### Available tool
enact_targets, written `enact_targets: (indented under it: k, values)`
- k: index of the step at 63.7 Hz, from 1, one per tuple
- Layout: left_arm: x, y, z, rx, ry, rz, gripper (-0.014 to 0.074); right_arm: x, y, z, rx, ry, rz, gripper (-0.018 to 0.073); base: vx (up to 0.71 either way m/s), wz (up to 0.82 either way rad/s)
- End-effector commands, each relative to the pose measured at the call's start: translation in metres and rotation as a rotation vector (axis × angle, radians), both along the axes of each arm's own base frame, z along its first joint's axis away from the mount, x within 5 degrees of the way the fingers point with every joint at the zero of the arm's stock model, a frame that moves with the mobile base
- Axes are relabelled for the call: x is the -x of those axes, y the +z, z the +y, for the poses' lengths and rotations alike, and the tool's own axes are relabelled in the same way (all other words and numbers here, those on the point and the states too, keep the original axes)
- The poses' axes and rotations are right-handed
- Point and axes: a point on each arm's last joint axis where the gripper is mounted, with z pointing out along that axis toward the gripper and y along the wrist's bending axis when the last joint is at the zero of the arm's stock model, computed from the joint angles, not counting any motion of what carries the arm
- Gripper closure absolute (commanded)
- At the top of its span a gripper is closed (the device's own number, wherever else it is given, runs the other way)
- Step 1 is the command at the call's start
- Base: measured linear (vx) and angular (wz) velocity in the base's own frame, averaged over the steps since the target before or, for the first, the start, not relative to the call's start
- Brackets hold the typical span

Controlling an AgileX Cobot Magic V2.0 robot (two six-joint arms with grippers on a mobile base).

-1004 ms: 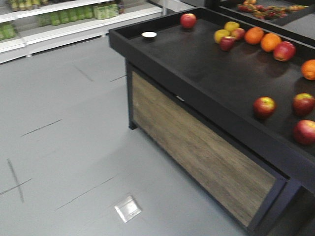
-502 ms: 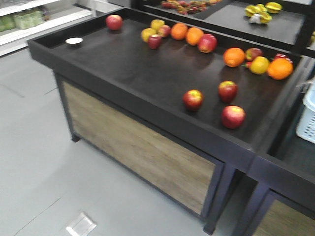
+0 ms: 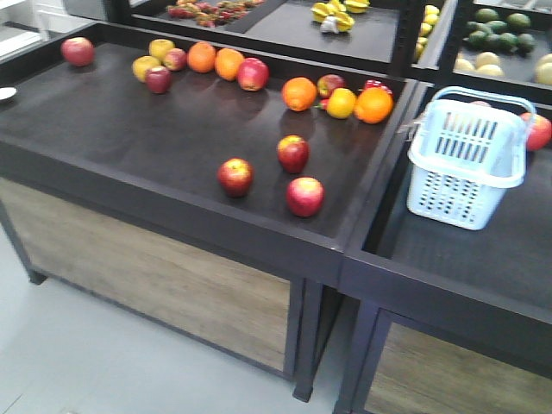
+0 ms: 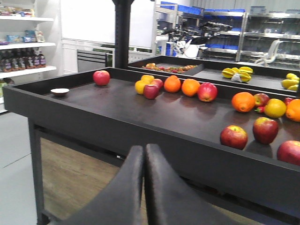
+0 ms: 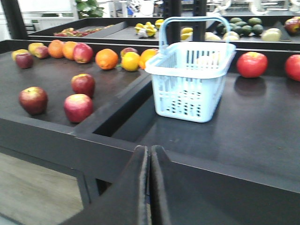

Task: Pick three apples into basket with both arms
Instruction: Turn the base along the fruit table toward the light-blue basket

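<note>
A black display table (image 3: 172,129) with a raised rim fills the front view, its front a wood panel (image 3: 155,285) between black legs. A second table (image 3: 466,259) abuts it at 3 o'clock, and more tables (image 3: 285,21) stand at 12 o'clock. Grey floor (image 3: 69,362) shows at 7 o'clock. In the left wrist view, white shelves (image 4: 28,71) of bottles (image 4: 23,60) stand at 9 o'clock. A black post (image 4: 123,33) rises at 12 o'clock before a bright white panel (image 4: 89,21), and metal racks (image 4: 262,33) with blue crates (image 4: 197,8) stand at 1 o'clock
</note>
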Motion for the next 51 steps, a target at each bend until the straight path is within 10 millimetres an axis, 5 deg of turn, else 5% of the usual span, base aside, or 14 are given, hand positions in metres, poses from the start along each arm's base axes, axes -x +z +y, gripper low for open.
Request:
enact_targets:
  k: [1, 51]
  values:
    - [0.0003, -0.0004, 0.0001, 0.008, 0.001, -0.067, 0.0603, -0.0004, 0.0023, -0.0001, 0.016, -0.001, -0.066, 0.0564, 0.02, -0.25]
    - [0.0003, -0.0004, -0.0001, 0.009, -0.004, -0.067, 0.0603, -0.0004, 0.0023, -0.0001, 0.016, -0.001, -0.066, 0.0564, 0.04, -0.21]
